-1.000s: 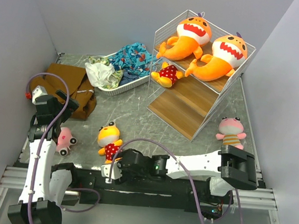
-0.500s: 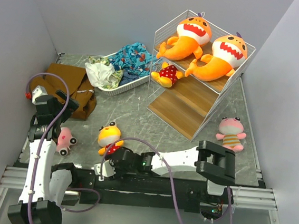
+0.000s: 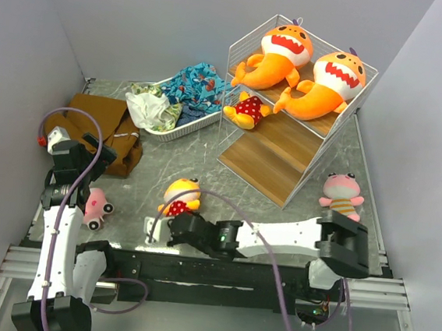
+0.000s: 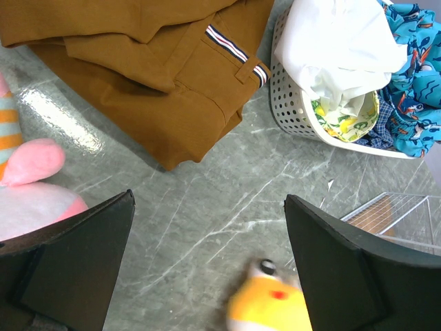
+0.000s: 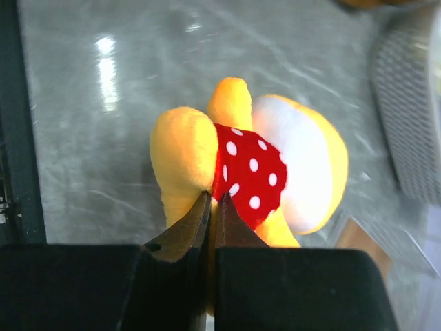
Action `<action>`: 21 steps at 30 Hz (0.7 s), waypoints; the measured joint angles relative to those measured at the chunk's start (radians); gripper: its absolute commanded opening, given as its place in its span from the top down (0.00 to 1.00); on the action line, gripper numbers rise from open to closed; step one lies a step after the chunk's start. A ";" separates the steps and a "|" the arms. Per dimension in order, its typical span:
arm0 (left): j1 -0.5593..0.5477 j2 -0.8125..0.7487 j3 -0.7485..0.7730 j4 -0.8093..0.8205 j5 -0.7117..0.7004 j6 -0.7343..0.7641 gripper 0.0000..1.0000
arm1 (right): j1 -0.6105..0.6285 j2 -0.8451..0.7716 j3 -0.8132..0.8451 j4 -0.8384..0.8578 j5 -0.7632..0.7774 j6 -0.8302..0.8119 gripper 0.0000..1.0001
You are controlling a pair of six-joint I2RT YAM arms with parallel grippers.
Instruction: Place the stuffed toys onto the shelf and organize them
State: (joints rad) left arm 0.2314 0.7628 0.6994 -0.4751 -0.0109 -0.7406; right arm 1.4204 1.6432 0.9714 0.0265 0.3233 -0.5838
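R arm reaches leftward across the front of the table (image 3: 206,160). R gripper (image 5: 212,207): jaws pinched nearly together on the red spotted dress of the near doll (image 5: 289,165), cloth caught between the tips. In overhead view the doll's yellow head points away from the arm bases, roughly toward the shelf (image 3: 272,159). Can't tell whether the doll is clear of the tabletop or resting on it.

L gripper (image 4: 208,203): jaws spread wide, nothing between them; hangs over bare tabletop on the L side. Its cam shows brown cloth (image 4: 138,69) ahead and a white basket (image 4: 293,114) w/ patterned clothes (image 4: 413,62) to the R. A pink plush (image 4: 31,189) lies at the L edge of its view, just beside the L finger.

Shelf stands at back R of table.
- Top tier: first shark (image 3: 279,54) and second shark (image 3: 326,86) side by side, touching, toothy mouths up.
- Tier below: far doll (image 3: 247,109) lying at the L end, against the wire side, partly under the first shark's tail.

Other pink plush (image 3: 341,194): upright on the table just R of the shelf's front corner, near the R arm's elbow.
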 measured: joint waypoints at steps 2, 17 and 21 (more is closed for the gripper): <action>0.000 0.000 0.000 0.000 0.000 0.000 0.04 | 0.000 -0.050 0.071 -0.092 0.044 0.046 1.00; 0.000 0.000 0.000 0.000 0.000 0.000 0.03 | -0.033 -0.269 0.509 -0.734 0.413 0.297 1.00; 0.000 0.000 0.000 0.000 0.000 0.000 0.04 | -0.110 -0.327 0.514 -0.822 0.481 0.310 1.00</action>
State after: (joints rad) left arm 0.2314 0.7628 0.6994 -0.4751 -0.0109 -0.7406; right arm 1.3102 1.3159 1.4853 -0.7956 0.8043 -0.2737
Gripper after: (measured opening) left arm 0.967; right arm 0.041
